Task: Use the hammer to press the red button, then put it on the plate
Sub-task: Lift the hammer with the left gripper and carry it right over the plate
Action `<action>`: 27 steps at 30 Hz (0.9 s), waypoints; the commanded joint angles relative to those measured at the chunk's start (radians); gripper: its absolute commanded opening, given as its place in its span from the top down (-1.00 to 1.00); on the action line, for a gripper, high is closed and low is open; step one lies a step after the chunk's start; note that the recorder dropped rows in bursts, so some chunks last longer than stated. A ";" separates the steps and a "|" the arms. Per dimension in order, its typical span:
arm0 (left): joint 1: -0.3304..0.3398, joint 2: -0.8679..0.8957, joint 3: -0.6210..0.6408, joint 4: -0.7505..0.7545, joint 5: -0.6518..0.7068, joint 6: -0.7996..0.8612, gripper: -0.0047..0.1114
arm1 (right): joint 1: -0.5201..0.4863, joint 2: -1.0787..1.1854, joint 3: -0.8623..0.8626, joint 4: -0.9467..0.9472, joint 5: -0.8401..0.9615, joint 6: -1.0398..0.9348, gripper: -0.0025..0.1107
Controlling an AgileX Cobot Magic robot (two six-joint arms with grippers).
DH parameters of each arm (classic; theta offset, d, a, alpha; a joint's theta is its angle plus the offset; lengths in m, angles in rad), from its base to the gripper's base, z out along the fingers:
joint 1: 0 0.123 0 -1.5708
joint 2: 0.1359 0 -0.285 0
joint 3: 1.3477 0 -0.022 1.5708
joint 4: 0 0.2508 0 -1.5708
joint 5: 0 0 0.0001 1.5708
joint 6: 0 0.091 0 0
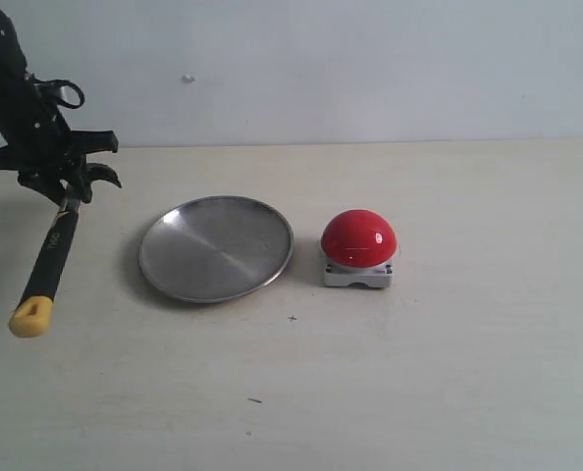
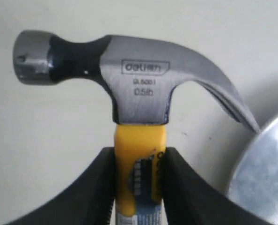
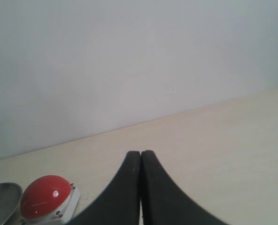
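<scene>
One hammer [image 1: 54, 253], one red button [image 1: 358, 238] and one plate [image 1: 216, 247] are showing, along with two grippers. The left gripper [image 2: 139, 187] is clamping the hammer by its yellow neck, just under the dark metal head, with a black finger pressing on each side. The hammer is hanging at the left of the scene, beside the plate and apart from it, its black handle slanting down and its yellow end pointing lowest. In the left wrist view the claw is curving towards the plate's rim. The right gripper [image 3: 141, 187] is holding nothing, its two black fingers lying flat together. The plate is sitting near the middle of the table [image 1: 449, 373], and the red button is standing just to its right without touching it. The table is showing a pale, faintly grained top with a few small dark specks. A plain, light grey-white wall [image 1: 370, 69] is rising behind it, carrying one small mark
</scene>
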 commanded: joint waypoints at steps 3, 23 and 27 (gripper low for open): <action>-0.011 -0.053 -0.013 -0.166 0.019 0.101 0.92 | -0.004 -0.006 0.005 -0.002 -0.001 -0.008 0.96; -0.024 -0.201 0.405 -0.970 0.013 0.690 0.92 | -0.004 -0.006 0.005 -0.002 -0.001 -0.008 0.96; -0.032 -0.206 0.516 -1.137 0.015 0.827 0.92 | -0.004 -0.006 0.005 -0.002 -0.001 -0.008 0.96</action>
